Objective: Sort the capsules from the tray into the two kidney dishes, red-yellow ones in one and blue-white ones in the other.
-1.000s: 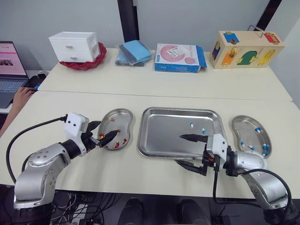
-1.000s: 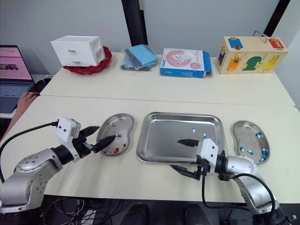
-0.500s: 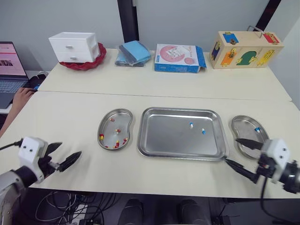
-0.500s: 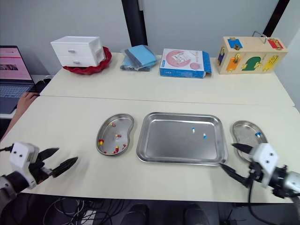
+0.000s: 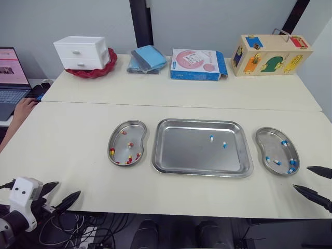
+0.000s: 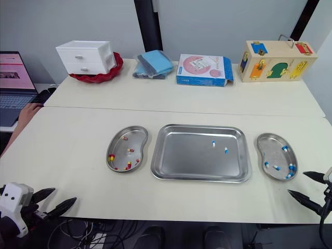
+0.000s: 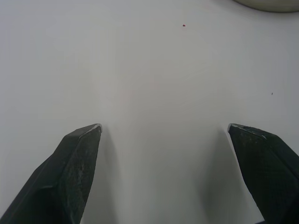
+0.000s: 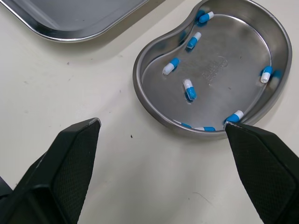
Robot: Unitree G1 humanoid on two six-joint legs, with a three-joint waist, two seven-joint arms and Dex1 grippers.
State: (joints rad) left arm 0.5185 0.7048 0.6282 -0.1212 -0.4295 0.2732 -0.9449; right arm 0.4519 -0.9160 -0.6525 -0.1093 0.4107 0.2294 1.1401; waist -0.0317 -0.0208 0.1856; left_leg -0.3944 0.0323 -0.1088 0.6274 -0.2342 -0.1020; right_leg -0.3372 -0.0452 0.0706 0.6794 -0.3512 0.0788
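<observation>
At the near table (image 5: pixel 67 135) edge, the left hand (image 5: pixel 65 191) and right hand (image 5: pixel 302 178) (arm cut off) gape empty

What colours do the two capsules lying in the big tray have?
The capsules are both blue and white; the left eye view shows them best.

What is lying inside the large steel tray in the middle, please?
The tray holds two blue-white capsules, lying apart in its right half. The rest of its floor is bare metal. Nothing covers the tray, so no part of it is hidden.
</observation>
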